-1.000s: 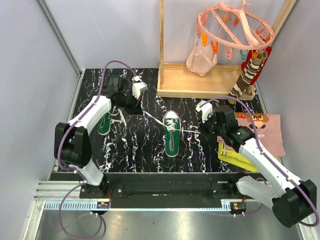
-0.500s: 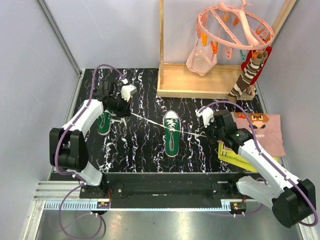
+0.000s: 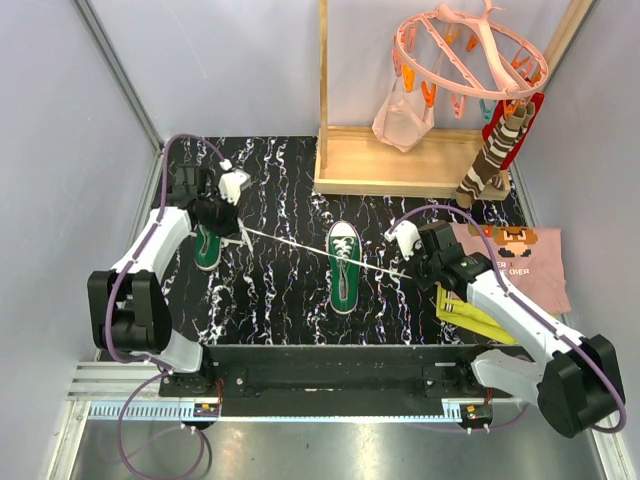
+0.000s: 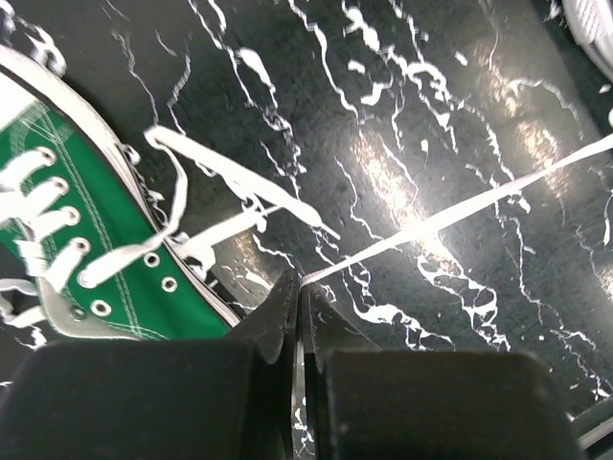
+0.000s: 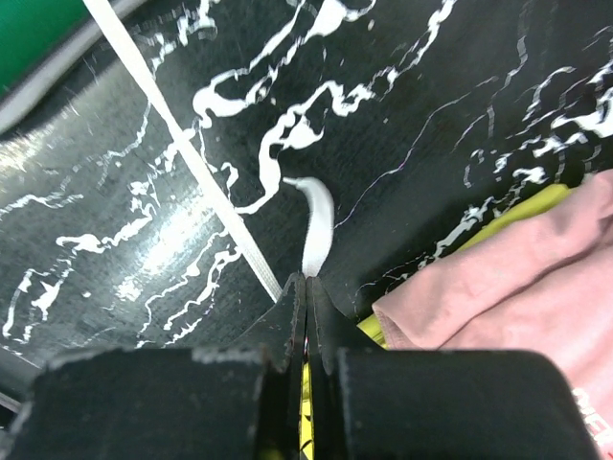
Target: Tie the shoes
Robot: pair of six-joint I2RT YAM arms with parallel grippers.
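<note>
One green shoe [image 3: 343, 268] is set centrally on the bench [image 3: 280, 292]. Its left lace [image 4: 460, 206] is stretched taut and clamped in the left pincer [image 4: 299, 287], its right lace [image 5: 182, 144] likewise in the right pincer [image 5: 306, 286]. The second shoe [image 4: 72, 225] is seen beside the left pincer.

At the left edge of the tabletop [image 3: 285, 300], the left pincer [image 3: 238, 232] hid part of the left shoe [image 3: 207, 252]. The left wrist view cropped that shoe; the right wrist view kept only a green corner of the middle shoe [image 5: 34, 24].
</note>
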